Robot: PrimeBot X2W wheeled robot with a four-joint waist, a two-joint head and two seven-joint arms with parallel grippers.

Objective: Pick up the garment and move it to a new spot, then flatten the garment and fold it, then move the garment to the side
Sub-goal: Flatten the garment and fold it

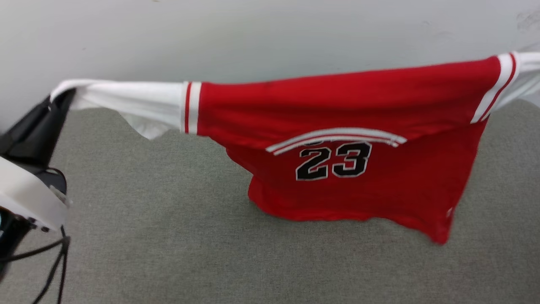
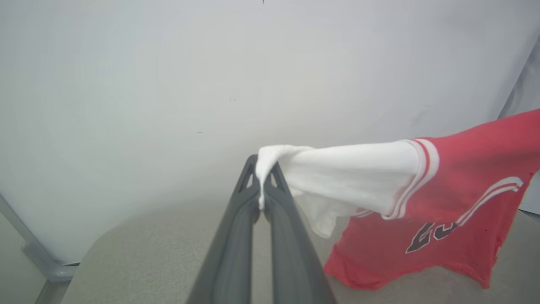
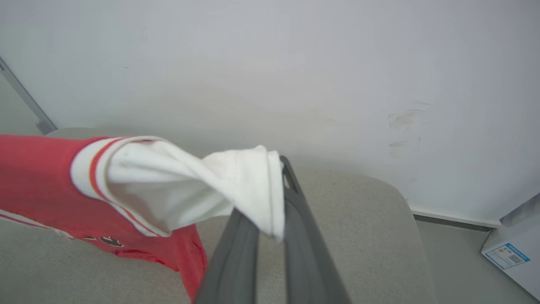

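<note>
The garment [image 1: 337, 109], a red jersey with white sleeves and a black "23", hangs stretched between my two arms above the grey padded surface [image 1: 168, 236]; its lower hem brushes that surface. My left gripper [image 1: 63, 98] is shut on the end of one white sleeve [image 2: 337, 169], seen close up in the left wrist view with the fingers [image 2: 236, 236] pinching the cloth at the gripper [image 2: 262, 169]. My right gripper [image 3: 276, 169] is shut on the other white sleeve [image 3: 177, 181], which drapes over its fingers [image 3: 303, 245].
A pale wall [image 1: 270, 33] stands right behind the padded surface. The surface's rounded far corner [image 3: 392, 198] shows in the right wrist view, with floor and a white box with a blue label [image 3: 506, 253] beyond. A metal frame leg [image 2: 38, 253] stands at the left.
</note>
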